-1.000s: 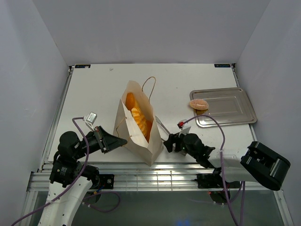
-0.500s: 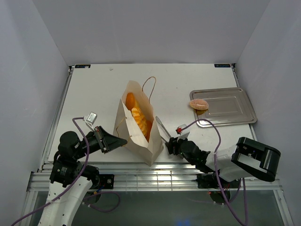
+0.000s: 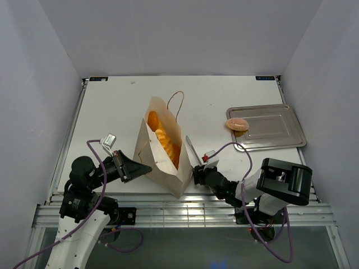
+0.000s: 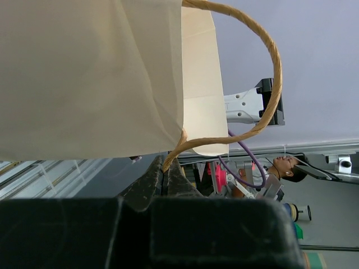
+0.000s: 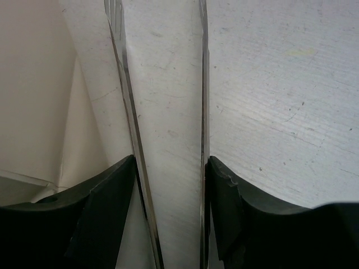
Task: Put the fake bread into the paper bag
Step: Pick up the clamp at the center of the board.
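lower left of the top view, the left gripper is up against the near-left wall of the paper bag. its wrist view settles it: the fingers are pinched tight together on the bag's cord handle, right where the loop meets the paper, and that looks to be steadying the bag, which stands upright with its mouth open at centre frame.

down in that mouth, several golden-orange pieces of fake bread are already stacked, so most of the job looks done. how many exactly, can't tell from up here.

just right of the bag, low in the frame, the right gripper sits close to the table with the metal tongs held in it. on the right wrist view the two black fingers press in on the outsides of the tong arms, a narrow grip, the arms kept apart and nothing between the tips. the tips point up the frame alongside the bag's wall.

further right, the pinkish round bun rests on the left rim of the silver tray, well apart from the tongs. that's the one piece visibly left: reach over, clamp it, carry it back, drop it in the bag.
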Robot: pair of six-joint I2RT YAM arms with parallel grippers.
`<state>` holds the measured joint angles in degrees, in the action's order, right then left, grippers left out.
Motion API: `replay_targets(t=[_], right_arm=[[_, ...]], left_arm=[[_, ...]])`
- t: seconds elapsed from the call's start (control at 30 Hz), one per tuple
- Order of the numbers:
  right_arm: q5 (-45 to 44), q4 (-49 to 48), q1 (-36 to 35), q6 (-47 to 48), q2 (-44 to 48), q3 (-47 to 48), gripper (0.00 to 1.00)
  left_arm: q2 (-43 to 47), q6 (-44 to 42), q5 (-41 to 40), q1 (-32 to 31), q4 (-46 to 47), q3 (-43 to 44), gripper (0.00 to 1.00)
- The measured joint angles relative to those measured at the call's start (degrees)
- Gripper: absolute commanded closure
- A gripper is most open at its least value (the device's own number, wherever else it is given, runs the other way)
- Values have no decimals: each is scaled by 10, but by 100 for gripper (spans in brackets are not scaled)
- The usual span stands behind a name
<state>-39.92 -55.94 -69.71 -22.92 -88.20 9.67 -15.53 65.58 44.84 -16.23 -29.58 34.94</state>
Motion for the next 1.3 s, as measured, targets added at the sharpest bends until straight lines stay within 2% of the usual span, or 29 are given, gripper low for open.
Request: replay_targets(t=[0.17,0.23,0.37,0.4,0.47,0.5,0.6,0.73,0.93,1.23,1.3], right_arm=[[-30,-14,-12,3,-34,14,42],[-45,-16,-16,3,-50,25,46],[-73,-25,-23,-9,-83,45,58],[-79,-32,-23,-11,-89,47,66],[-83,-42,-23,-23,-96,48,71],[-83,-47,-24,-30,-97,46,78],[-74,-69,-24,-60,-97,32,92],[-68,-58,-24,-90,-78,25,92],[-28,86,-5,-124,18,31,92],[71,397,140,-140,273,54,92],[99,441,170,-141,317,69,92]], left_arm=[[0,0,1,0,0,-2,100],[0,0,1,0,0,-5,100],[0,0,2,0,0,-5,100],[0,0,2,0,0,-5,100],[0,0,2,0,0,-5,100],[0,0,2,0,0,-5,100],[0,0,2,0,0,-5,100],[3,0,2,0,0,-7,100],[6,0,2,0,0,-7,100],[8,1,1,0,0,-7,100],[8,1,1,0,0,-7,100]])
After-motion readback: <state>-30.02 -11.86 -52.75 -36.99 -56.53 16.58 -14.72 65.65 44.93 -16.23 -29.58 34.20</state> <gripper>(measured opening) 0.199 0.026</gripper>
